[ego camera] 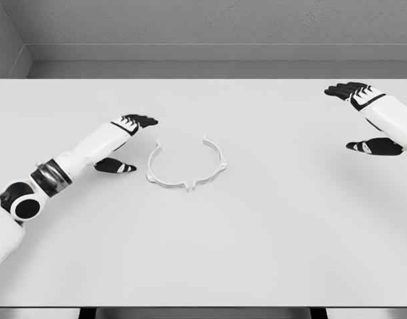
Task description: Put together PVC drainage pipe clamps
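White plastic clamp halves [186, 167] lie near the table's middle, their lower ends almost meeting. Your left hand [127, 141] hangs released just beside the left half, holding nothing; your right hand [366, 116] is released too, well apart. Risk: thin arcs on a smooth white table [269, 252] will likely skid if nudged sideways. Grey walls [190, 26] behind.

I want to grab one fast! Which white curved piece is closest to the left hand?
The left clamp half. It lies just beside the left hand; the right clamp half lies farther away.
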